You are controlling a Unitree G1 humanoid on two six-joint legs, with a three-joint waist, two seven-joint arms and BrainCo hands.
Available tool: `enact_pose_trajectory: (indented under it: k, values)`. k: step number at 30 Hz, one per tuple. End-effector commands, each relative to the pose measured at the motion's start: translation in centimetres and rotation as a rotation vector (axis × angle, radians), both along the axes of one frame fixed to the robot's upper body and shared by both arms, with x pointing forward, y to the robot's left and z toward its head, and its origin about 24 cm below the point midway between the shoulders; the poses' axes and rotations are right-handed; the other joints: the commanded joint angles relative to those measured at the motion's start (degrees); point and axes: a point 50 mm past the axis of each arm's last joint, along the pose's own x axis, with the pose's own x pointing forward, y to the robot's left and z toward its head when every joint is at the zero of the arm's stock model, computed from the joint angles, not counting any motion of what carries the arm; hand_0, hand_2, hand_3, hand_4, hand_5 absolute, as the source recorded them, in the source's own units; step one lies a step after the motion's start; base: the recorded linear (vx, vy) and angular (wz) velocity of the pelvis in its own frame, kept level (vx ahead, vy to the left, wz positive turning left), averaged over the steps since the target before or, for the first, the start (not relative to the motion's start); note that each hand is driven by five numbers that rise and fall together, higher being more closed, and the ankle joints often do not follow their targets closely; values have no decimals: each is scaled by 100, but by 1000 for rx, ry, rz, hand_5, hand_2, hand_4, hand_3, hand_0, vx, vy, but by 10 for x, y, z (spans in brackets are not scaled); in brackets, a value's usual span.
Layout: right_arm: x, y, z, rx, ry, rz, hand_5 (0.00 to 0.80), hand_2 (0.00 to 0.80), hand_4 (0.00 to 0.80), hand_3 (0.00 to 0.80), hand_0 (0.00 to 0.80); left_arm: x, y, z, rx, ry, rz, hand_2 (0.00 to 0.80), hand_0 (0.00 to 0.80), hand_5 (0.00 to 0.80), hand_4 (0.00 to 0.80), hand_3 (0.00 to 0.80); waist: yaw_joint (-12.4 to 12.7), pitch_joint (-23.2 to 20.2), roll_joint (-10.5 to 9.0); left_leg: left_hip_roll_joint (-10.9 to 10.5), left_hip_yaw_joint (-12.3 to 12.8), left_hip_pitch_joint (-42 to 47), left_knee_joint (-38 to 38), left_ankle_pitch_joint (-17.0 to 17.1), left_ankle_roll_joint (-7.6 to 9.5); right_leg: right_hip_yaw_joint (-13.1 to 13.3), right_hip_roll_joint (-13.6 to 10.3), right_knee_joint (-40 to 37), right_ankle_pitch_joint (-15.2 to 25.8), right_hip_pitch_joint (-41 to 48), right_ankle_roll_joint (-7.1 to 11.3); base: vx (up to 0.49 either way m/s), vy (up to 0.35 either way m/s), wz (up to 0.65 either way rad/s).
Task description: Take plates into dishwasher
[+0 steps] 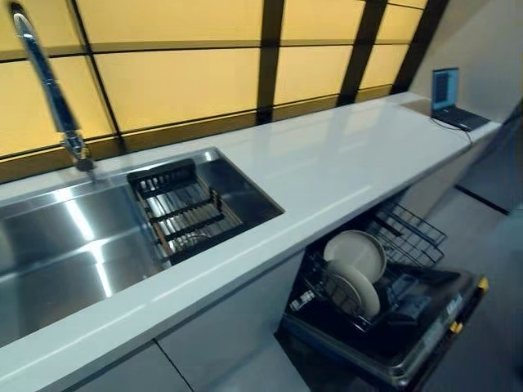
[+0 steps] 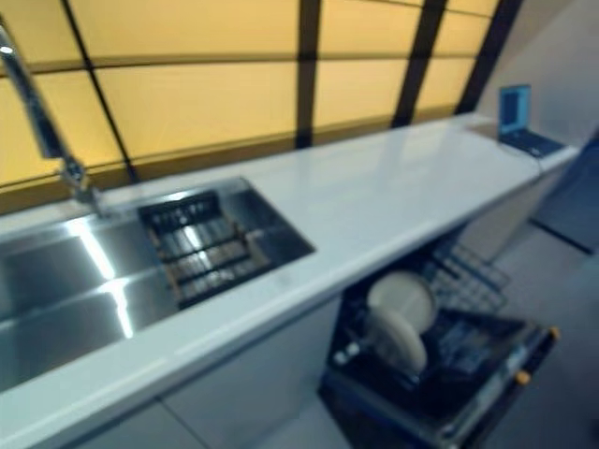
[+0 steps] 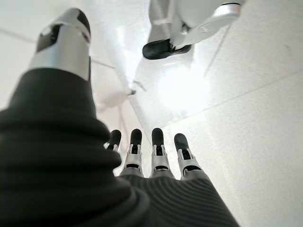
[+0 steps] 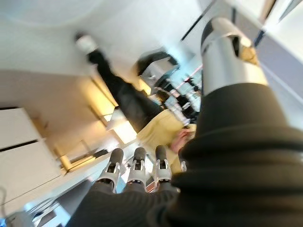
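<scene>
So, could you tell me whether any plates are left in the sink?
No, the sink holds only a dark wire rack; two plates stand in the open dishwasher.

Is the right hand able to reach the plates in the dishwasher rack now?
Probably not yet. The right hand, open, shows only in its wrist view, away from the plates standing in the pulled-out rack below the counter.

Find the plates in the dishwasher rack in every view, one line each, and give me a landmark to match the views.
Left eye view: plates lower right, standing in the open dishwasher's rack below the countertop.
Right eye view: plates lower right, same rack.
Left wrist view: not in it.
Right wrist view: not in it.
Shared landmark, eye views only: the sink at left.
</scene>
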Motion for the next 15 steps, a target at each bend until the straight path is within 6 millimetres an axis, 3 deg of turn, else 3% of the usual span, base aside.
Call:
enact_pose_trajectory:
  k: [1, 3, 4, 6, 8, 10, 15]
  values:
    - [-9, -8, 9, -54, -34, -19, 0, 0, 0, 0, 0, -4, 34, 16, 64, 24, 63, 0, 0, 0, 0, 0, 480, -596, -313, 17, -553, -284, 619, -476, -198, 68, -555, -1040, 1646, 660, 390, -290, -376, -52]
    - [-13, -8, -1, -36, -25, -37, 0, 0, 0, 0, 0, 1, 42, 22, 82, 18, 71, 0, 0, 0, 0, 0, 570, -594, -343, 175, -577, -481, 806, -478, -267, 82, -724, -1087, 1733, 785, 464, -282, -426, -35]
    - [-16, -6, -11, -9, -18, -50, 0, 0, 0, 0, 0, 9, 50, 29, 106, 5, 69, 0, 0, 0, 0, 0, 627, -486, -407, 494, -572, -845, 1218, -453, -412, 60, -815, -1226, 1576, 837, 515, -291, -468, 5]
    - [-18, -3, -24, 16, -15, -65, 0, 0, 0, 0, 0, 23, 59, 39, 136, -24, 66, 0, 0, 0, 0, 0, 752, -327, -440, 886, -664, -1519, 1863, -403, -544, -54, -602, -1239, 933, 1014, 504, -308, -441, 28]
    - [-19, 0, -34, 49, -3, -62, 0, 0, 0, 0, 0, 36, 60, 42, 146, -72, 86, 0, 0, 0, 0, 0, 794, -223, -438, 1055, -728, -1922, 2155, -319, -638, -107, -379, -1242, 577, 1117, 484, -293, -312, 8]
    - [-24, 1, -44, 68, -5, -78, 0, 0, 0, 0, 0, 47, 53, 41, 131, -103, 89, 0, 0, 0, 0, 0, 794, -193, -450, 1018, -768, -2076, 2133, -172, -691, -136, -262, -1307, 474, 1196, 502, -249, -204, 18]
    - [-31, 3, -58, 120, 1, -69, 0, 0, 0, 0, 0, 58, 26, 29, 98, -137, 58, 0, 0, 0, 0, 0, 832, -257, -469, 615, -779, -1791, 1374, 98, -650, -176, -134, -1354, 411, 1305, 500, -221, -110, 27]
